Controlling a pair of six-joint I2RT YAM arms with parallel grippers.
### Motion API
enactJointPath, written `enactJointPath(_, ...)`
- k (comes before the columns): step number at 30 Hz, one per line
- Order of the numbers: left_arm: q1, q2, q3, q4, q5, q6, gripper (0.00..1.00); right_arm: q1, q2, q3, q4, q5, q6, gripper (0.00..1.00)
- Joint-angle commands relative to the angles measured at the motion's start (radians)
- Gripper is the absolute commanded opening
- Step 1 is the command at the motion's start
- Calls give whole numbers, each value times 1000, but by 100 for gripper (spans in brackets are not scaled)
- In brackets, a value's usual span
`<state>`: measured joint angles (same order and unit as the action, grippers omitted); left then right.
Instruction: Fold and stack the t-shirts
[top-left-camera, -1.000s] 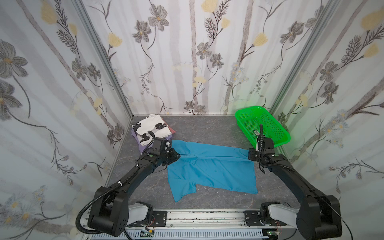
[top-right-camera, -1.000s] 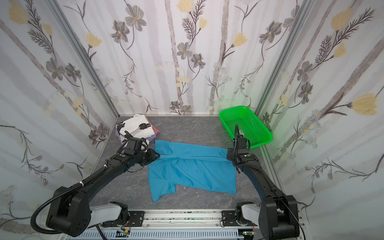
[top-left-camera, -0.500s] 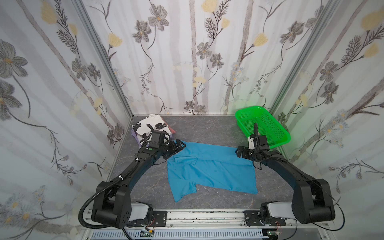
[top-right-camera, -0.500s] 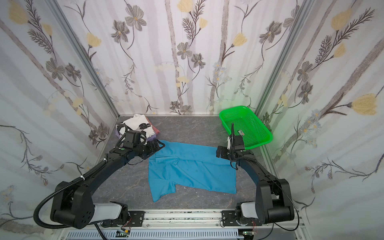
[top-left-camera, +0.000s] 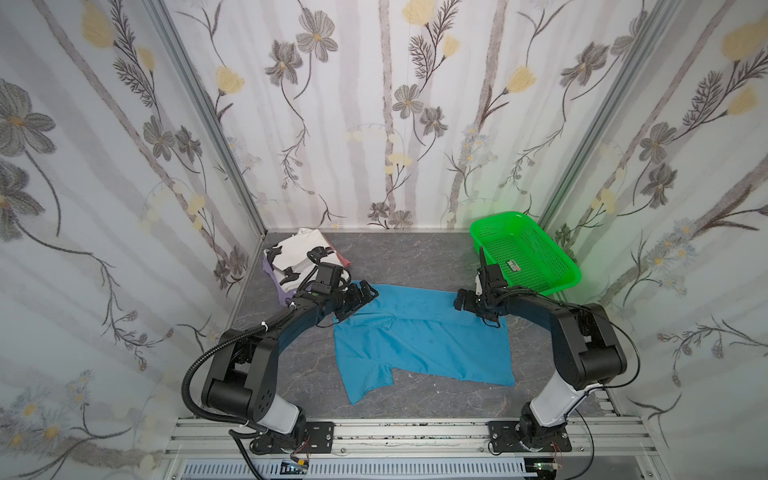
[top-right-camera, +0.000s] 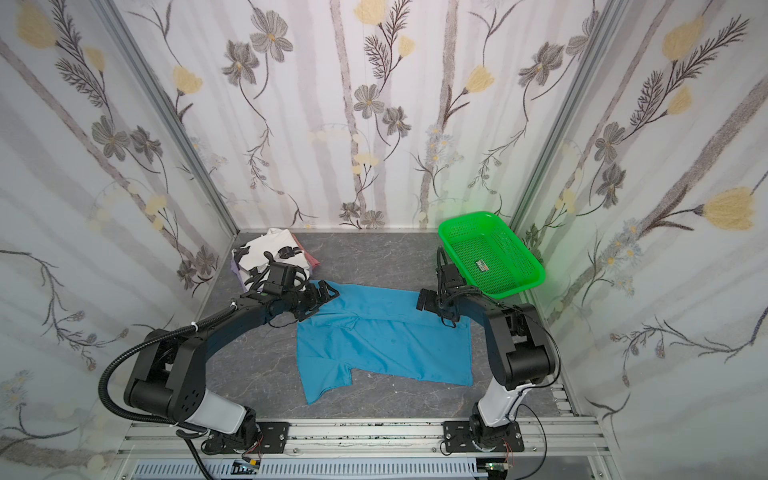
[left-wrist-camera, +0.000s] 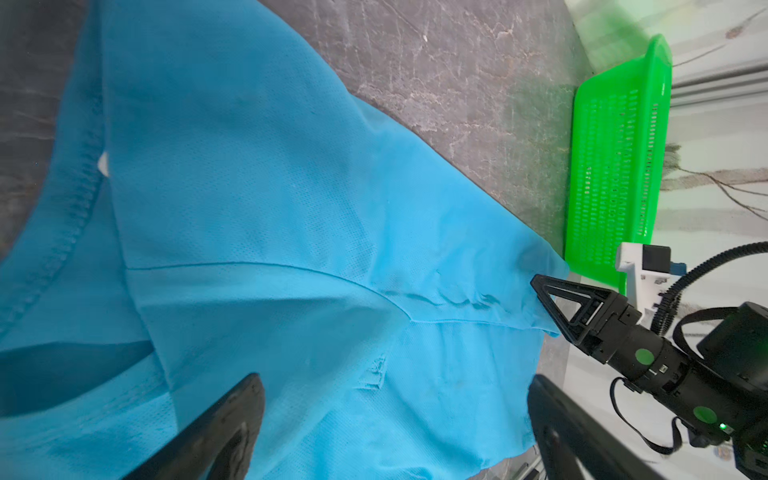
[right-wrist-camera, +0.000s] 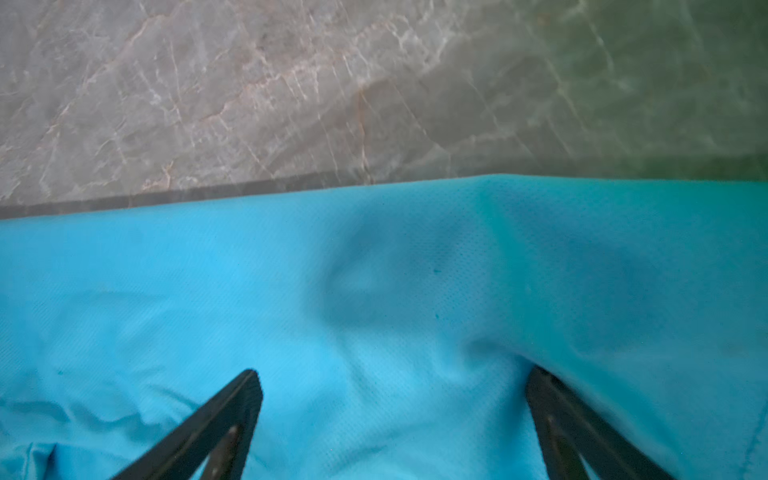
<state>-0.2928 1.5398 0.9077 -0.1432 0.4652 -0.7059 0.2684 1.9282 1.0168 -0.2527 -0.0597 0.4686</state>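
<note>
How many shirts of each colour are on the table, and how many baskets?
Blue t-shirt: 1
White printed t-shirt: 1
Lavender t-shirt: 1
Pinkish-red t-shirt: 1
Green basket: 1
Total: 5

Left pincer (top-left-camera: 366, 292) and right pincer (top-left-camera: 461, 300) both gape wide, held low, facing inward.

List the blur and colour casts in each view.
Right wrist view: soft all over, the blue shirt and table smeared, with a green tint toward one corner. Left wrist view: shirt weave sharp, green cast on the table beside the green basket. Both top views: sharp and evenly lit, with a green glow on the wall behind the basket.
</note>
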Motion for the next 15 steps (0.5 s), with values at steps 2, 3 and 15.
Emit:
enactJointPath(2,2,9,17,9,-44,-30,100,51,136,165,-115,71,2,100)
enactJointPath(3,1,4,17,-4,-53,-26,100,55,166,205,-132,69,-2,100)
enactJointPath(15,-2,-276,-205,-306,-159,-10,100,66,85,348,-90,73,-11,100)
